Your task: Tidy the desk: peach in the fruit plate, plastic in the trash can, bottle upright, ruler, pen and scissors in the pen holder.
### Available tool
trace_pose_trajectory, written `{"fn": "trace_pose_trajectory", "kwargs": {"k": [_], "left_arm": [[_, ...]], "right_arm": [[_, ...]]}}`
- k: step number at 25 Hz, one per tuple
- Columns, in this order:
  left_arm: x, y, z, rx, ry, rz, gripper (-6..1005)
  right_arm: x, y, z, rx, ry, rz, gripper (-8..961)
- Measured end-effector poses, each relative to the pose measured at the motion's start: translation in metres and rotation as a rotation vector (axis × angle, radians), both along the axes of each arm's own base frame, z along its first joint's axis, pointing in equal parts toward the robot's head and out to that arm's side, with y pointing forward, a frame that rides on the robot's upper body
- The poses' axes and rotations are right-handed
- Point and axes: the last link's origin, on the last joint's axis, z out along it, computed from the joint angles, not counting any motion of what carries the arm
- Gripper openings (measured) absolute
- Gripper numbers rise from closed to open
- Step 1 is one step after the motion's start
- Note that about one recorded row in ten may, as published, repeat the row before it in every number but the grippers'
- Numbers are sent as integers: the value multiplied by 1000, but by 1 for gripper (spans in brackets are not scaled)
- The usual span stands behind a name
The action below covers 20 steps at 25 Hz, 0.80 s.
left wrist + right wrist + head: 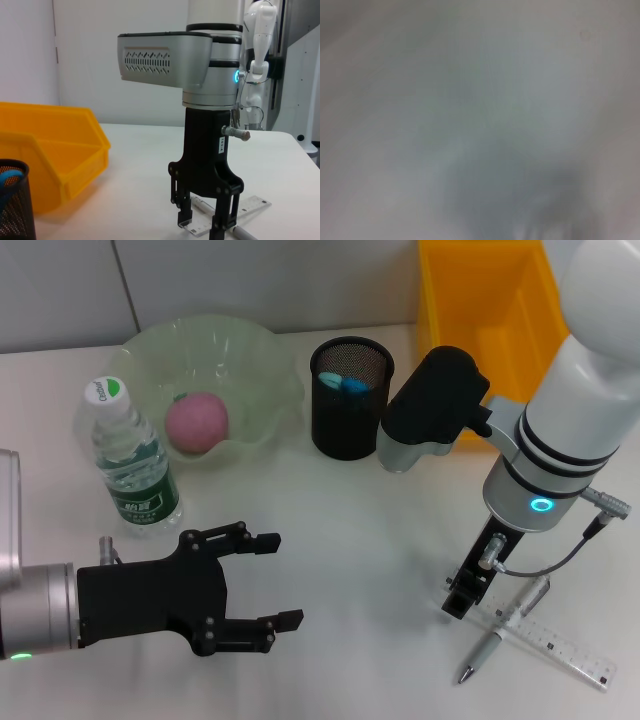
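while our left gripper (265, 580) waits open-fingered at the near left, our right gripper (205, 220) stands low at the near right, its fingers parted narrowly over one end of the clear ruler (556, 640), with the pen (500, 636) lying across it, so we judge the ruler or pen pickup to be in hand. next we would need to close on one of them, lift, and carry it to the black pen holder (350, 410) farther back, where the bottle (133, 460) already stands upright and the peach (196, 422) sits in the fruit plate (262, 360).
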Motion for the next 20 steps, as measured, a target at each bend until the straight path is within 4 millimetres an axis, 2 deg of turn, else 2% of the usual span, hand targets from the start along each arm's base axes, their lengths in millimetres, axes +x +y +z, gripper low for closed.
{"fn": "trace_pose_trajectory", "kwargs": {"k": [6, 11, 17, 20], "left_arm": [[0, 1, 1, 2, 1, 0, 850], [-1, 0, 1, 3, 1, 3, 850], [-2, -1, 1, 3, 2, 11, 849], [-2, -1, 1, 0, 0, 14, 850]], "right_arm": [[1, -1, -3, 0, -8, 2, 562], [1, -2, -4, -4, -11, -2, 515], [-14, 1, 5, 30, 28, 32, 378], [-21, 4, 12, 54, 49, 35, 378]]}}
